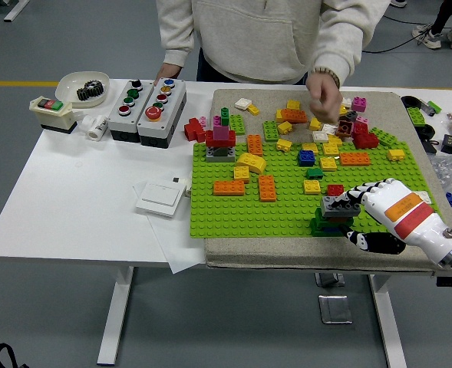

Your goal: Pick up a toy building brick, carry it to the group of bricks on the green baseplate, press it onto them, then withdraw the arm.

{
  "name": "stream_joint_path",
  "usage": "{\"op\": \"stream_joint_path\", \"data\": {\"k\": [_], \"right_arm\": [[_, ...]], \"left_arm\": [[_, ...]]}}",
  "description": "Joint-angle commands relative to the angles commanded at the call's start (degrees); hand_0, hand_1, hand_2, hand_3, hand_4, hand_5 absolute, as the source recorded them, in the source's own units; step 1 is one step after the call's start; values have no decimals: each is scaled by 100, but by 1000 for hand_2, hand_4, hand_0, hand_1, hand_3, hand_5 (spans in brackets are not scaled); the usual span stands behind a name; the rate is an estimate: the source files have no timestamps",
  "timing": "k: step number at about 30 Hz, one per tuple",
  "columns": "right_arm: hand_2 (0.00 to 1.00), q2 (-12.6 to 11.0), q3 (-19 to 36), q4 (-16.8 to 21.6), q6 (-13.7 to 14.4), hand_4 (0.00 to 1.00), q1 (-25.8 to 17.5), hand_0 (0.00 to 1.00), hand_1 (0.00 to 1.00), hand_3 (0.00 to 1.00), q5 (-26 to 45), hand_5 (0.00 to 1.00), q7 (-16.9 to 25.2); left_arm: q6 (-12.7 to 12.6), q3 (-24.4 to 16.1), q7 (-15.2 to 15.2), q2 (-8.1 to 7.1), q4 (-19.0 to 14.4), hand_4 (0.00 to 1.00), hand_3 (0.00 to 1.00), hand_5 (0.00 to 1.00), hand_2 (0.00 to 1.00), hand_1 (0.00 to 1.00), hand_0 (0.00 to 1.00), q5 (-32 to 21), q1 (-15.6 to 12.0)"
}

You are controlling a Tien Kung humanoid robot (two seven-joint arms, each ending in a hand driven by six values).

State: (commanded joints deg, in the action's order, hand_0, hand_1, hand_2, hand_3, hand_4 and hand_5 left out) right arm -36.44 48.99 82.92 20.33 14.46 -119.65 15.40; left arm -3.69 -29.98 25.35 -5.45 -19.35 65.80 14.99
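White table (pixel 80 199) under a grey floor backdrop, a beige mat on its right half carrying the green baseplate (pixel 233 211), which is scattered with loose bricks. The right hand (pixel 364 201) is reaching in from the lower right corner, fingers curled over the grey brick (pixel 340 204), gripping it from the right end. That brick is sitting on top of a small stack (pixel 330 222) of green, blue and red bricks near the baseplate's front edge; whether its studs are fully seated cannot be told. Its long axis is running left to right, with the fingertips lying along its right portion and the palm trailing off to the right. Left arm not showing. Judged step: pressing straight down, then pulling back rightward along the arm's own line. Room is open on that side, only mat and table edge close by; a red brick (pixel 335 188) is standing just behind the stack. A person at the far side is holding a hand (pixel 324 98) above the far bricks, well apart from the stack.
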Motion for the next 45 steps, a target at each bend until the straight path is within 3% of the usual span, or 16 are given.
{"op": "stream_joint_path", "data": {"k": [25, 26, 43, 44, 45], "right_arm": [[543, -32, 100, 232, 123, 673, 43, 378, 479, 640, 154, 295, 34], [548, -34, 102, 240, 127, 686, 48, 424, 491, 645, 158, 296, 34], [565, -23, 262, 294, 238, 706, 127, 464, 519, 670, 316, 313, 54], [634, -18, 307, 296, 250, 753, 155, 559, 585, 684, 432, 342, 50], [634, -11, 354, 299, 260, 753, 187, 559, 585, 684, 574, 342, 43]], "left_arm": [[22, -32, 4, 2, -3, 644, 579, 639, 727, 709, 645, 54, -33], [19, -27, 2, 2, -2, 644, 579, 639, 728, 709, 644, 43, -32], [7, 7, -14, -1, 4, 644, 578, 639, 727, 709, 644, -20, -19], [6, 5, -15, -1, 6, 644, 578, 639, 727, 708, 645, -19, -21], [6, 2, -16, -1, 8, 644, 578, 639, 727, 708, 645, -17, -23]]}}
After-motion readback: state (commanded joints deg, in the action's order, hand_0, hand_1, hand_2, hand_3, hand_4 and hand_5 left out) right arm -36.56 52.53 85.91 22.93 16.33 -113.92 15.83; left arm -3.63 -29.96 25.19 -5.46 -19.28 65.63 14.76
